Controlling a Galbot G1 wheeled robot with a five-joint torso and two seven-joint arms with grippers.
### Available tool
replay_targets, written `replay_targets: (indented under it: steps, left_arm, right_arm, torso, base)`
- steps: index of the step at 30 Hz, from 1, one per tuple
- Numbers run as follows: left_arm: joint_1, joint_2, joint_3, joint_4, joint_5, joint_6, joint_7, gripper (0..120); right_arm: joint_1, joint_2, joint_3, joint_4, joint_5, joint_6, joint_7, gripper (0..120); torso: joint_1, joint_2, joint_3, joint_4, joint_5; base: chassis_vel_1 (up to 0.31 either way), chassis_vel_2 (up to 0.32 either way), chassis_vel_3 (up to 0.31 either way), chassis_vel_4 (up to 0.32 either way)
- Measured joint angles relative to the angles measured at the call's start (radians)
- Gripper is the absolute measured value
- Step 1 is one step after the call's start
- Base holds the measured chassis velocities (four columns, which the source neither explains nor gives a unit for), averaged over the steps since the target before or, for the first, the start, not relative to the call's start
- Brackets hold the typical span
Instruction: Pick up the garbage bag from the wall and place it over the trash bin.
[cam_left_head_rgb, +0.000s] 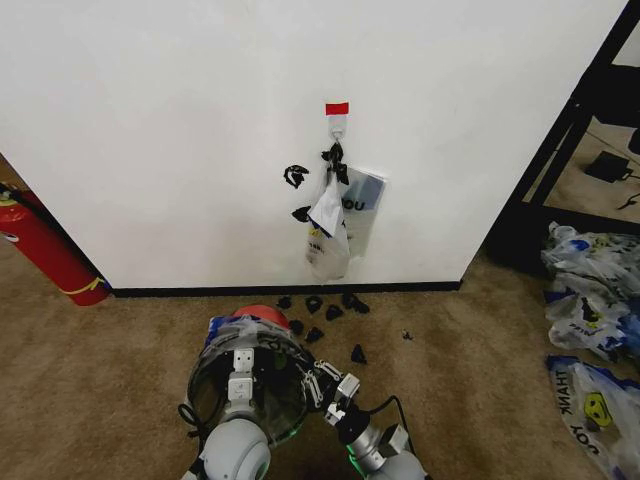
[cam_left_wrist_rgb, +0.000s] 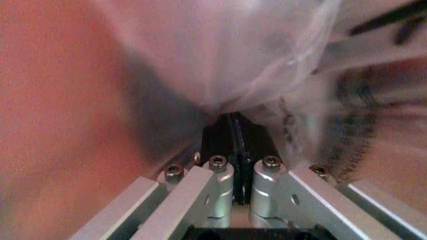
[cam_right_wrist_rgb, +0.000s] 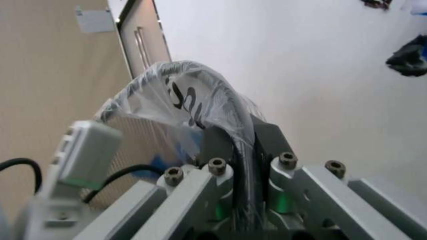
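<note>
Left tool (cam_left_wrist_rgb: 233, 131) pinched garbage bag (cam_left_head_rgb: 232, 335) at trash bin (cam_left_head_rgb: 245, 385) rim | right tool (cam_right_wrist_rgb: 241, 142) clamped bag over opposite rim

beige carpet (cam_left_head_rgb: 120, 370), red fire extinguisher (cam_left_head_rgb: 45, 250) (at left), black shelf frame (cam_left_head_rgb: 560, 140) at right.

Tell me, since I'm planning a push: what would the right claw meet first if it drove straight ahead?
The right claw is already shut on the garbage bag over the trash bin's rim. Straight on it would press the bag's held-up edge first; beyond it lies the white wall, though depth is unclear.
</note>
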Motion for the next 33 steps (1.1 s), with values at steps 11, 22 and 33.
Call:
replay_targets:
  steps: [11,22,33]
  left_arm:
    - [-0.002,0.035,-0.028,0.0,-0.03,-0.002,0.001,0]
    - [0.021,0.025,0.024,-0.028,-0.029,-0.016,0.049,0]
    - [-0.028,0.032,-0.003,-0.006,-0.054,-0.029,0.051,0]
  right_arm:
    - [0.006,0.004,0.018,-0.015,0.043,0.007,-0.034,1]
    - [0.019,0.036,0.0,-0.031,0.083,0.016,-0.038,1]
    - [-0.002,0.043,-0.004,-0.064,0.022,0.036,-0.051,1]
  torso:
    - [0.0,0.0,0.0,0.0002,0.0]
    - [0.0,0.0,0.0,-0.0001,0.0]
    - [0.0,0.0,0.0,-0.0001,-0.0001]
  base:
    - [0.0,0.0,0.0,0.0]
    - [0.0,0.0,0.0,0.0]
    - [0.0,0.0,0.0,0.0]
